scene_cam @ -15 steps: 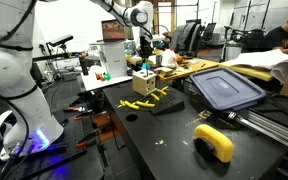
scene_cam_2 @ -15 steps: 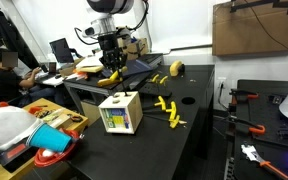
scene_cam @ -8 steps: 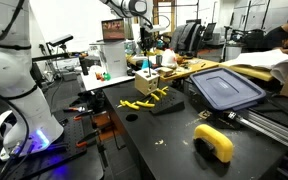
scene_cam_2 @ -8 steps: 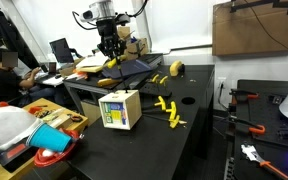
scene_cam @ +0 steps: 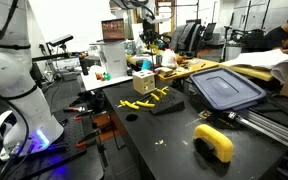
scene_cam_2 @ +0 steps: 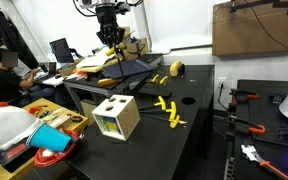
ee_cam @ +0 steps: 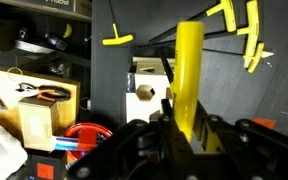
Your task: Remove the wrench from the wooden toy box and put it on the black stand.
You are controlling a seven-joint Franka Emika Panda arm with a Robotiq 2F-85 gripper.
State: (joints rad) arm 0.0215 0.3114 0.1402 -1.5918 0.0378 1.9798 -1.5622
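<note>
My gripper point(ee_cam: 184, 112) is shut on a yellow wrench point(ee_cam: 189, 65) and holds it upright, high above the table. In both exterior views the gripper point(scene_cam: 149, 35) point(scene_cam_2: 109, 38) hangs well above the wooden toy box point(scene_cam: 143, 82) point(scene_cam_2: 116, 117), a pale cube with dark round holes. The box also shows in the wrist view point(ee_cam: 149, 85), below the wrench. The box looks tilted in an exterior view. The black stand point(scene_cam: 169, 104) is a low flat block just in front of the box, with nothing on it.
Several loose yellow toy tools point(scene_cam: 144, 100) point(scene_cam_2: 169, 110) lie by the box. A blue-grey bin lid point(scene_cam: 227, 88) and a yellow-and-black power tool point(scene_cam: 214, 142) sit on the table. A blue cup lies on a red object near the table's end.
My gripper has risen with the yellow wrench, up and away from the wooden box. The box has turned and tilted a little where it stands.
</note>
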